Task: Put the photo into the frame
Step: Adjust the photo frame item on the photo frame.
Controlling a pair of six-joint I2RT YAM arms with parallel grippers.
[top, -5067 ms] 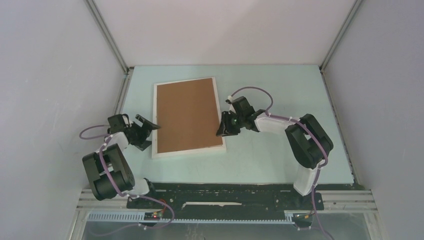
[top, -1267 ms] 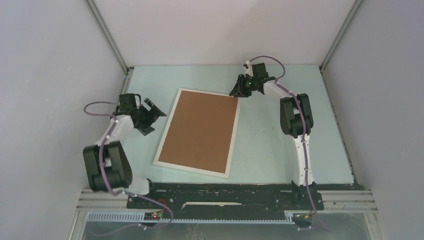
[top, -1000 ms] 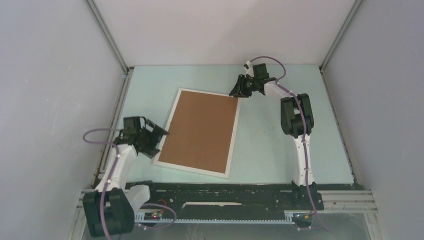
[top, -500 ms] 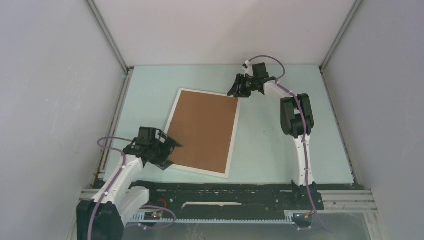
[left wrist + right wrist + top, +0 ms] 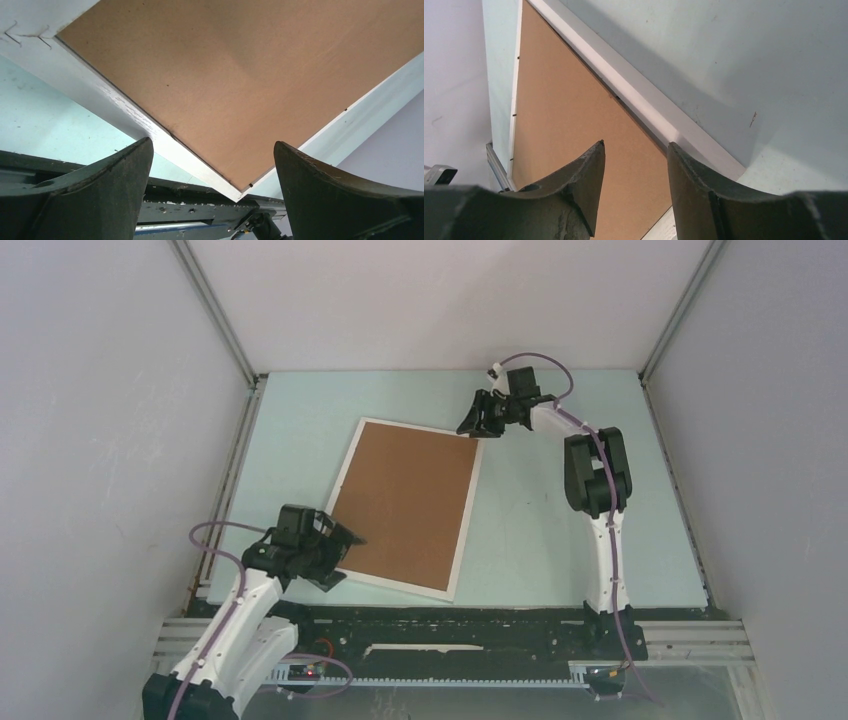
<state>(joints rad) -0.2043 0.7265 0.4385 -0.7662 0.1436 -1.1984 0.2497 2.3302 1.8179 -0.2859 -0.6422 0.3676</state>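
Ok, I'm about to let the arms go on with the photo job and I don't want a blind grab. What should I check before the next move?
1. Left gripper open and empty: ok, jaws wide, nothing between them.
2. Right gripper open: ok, fingers apart above the far right corner of the frame.
3. Frame flat on the table: ok, it lies back side up.
4. Back of the frame free for loading: not ok, the brown board fills it.
5. Photo located: cannot tell, no view shows it.
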